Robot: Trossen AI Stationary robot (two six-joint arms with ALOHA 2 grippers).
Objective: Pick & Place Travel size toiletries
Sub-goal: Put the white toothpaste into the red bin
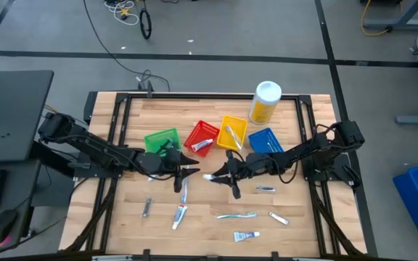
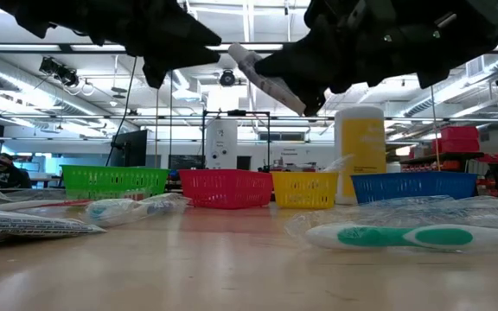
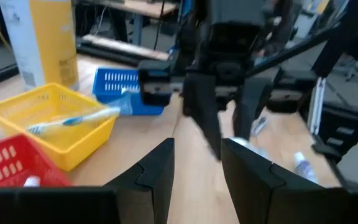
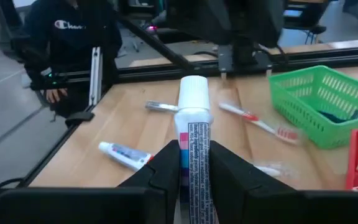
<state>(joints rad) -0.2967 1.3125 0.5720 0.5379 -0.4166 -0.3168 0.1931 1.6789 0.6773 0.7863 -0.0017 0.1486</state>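
Observation:
My right gripper (image 1: 223, 176) (image 4: 196, 155) hovers over the table's middle, shut on a white toothpaste tube (image 4: 194, 124) with a white cap. In the low view the tube (image 2: 262, 78) is high above the tabletop. My left gripper (image 1: 192, 171) (image 3: 194, 168) is open, empty, and faces the right gripper from close by. More toiletries lie flat on the near half of the table: a toothpaste tube (image 1: 180, 215), a green toothbrush (image 1: 236, 214), a small tube (image 1: 247, 235) and silvery tubes (image 1: 265, 189). My right gripper pinches the toothpaste tube by its body (image 4: 195, 163) between the two fingers. The fingers come from the table's right and lie along the tube. The cap end (image 4: 193, 87) sticks out past the fingertips toward the left gripper. The tube is lifted clear and tilted, cap end higher.
Four small bins stand in a row on the far half: green (image 1: 162, 140), red (image 1: 202, 136), yellow (image 1: 232, 132) holding a toothbrush, and blue (image 1: 265, 140). A tall yellow bottle (image 1: 265, 101) stands behind them. A seated person (image 4: 73, 43) is beyond the table's left edge.

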